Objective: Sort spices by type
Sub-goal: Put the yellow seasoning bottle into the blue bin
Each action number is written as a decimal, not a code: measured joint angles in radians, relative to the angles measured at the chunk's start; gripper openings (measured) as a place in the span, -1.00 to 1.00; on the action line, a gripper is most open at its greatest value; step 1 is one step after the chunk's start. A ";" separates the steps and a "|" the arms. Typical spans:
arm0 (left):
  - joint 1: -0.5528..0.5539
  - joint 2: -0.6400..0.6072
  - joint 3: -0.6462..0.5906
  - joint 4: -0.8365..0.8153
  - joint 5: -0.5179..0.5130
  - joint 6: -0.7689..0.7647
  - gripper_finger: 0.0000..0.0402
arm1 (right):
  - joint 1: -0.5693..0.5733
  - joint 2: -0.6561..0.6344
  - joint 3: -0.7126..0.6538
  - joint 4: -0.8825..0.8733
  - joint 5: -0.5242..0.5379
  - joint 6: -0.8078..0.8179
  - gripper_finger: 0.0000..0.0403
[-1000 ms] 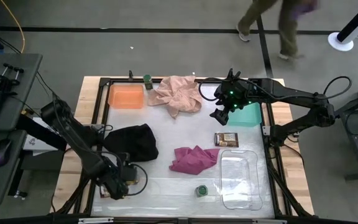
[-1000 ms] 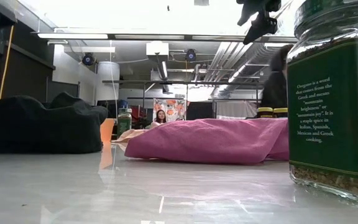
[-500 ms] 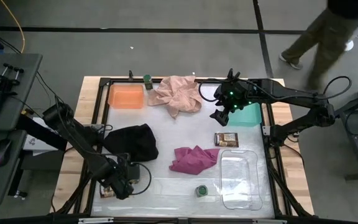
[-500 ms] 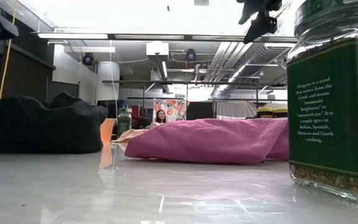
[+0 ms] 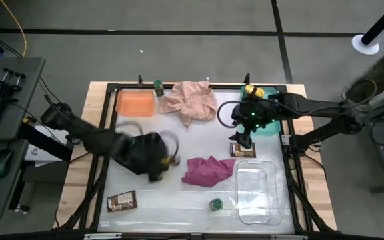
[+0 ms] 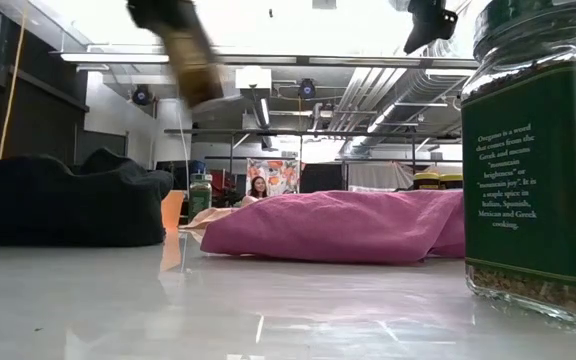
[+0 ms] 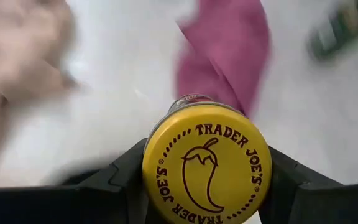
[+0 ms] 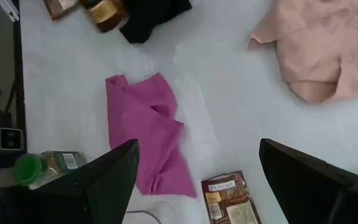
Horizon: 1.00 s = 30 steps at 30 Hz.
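Observation:
My left gripper (image 5: 165, 160) is above the table's middle, by the black cloth (image 5: 133, 148), shut on a jar with a yellow lid (image 7: 207, 168). The jar shows blurred and high in the low view (image 6: 188, 60). My right gripper (image 5: 244, 139) hangs open over a brown packet (image 5: 243, 149), touching nothing. A second brown packet (image 5: 122, 200) lies flat at the front left. One green-lidded jar (image 5: 216, 203) stands near the front edge, and another (image 5: 159, 85) at the far edge. Yellow-lidded jars (image 5: 252, 90) stand in the teal tray (image 5: 270, 124). My left gripper pinches the jar between its two fingers (image 7: 120, 180), one on each side just under the lid's rim (image 7: 148, 163). The fingers run along the jar, so the lid faces back toward the wrist. The jar is tilted and lifted clear of the table.
An orange tray (image 5: 135, 103) is at the far left and a clear tray (image 5: 257, 190) at the front right. A pink cloth (image 5: 189, 100) lies at the far middle and a magenta cloth (image 5: 209, 170) in the centre. A person sits far behind the table (image 6: 258, 187).
My left gripper has risen from the front left corner and swung fast toward the table's middle, carrying the yellow-lidded jar clear of the table. The brown packet beside it stayed where it was. My right gripper has moved a little toward the near edge, over the other packet.

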 joint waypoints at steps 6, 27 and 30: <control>0.306 0.003 0.007 0.227 0.155 0.328 -0.05 | -0.004 0.001 -0.149 0.342 0.003 -0.006 0.62; 0.683 0.125 0.006 0.644 0.575 0.527 -0.05 | -0.066 0.140 -0.198 0.654 0.331 -0.268 0.62; 0.675 0.132 0.006 0.674 0.591 0.484 -0.05 | -0.076 0.149 -0.198 0.657 0.351 -0.317 0.62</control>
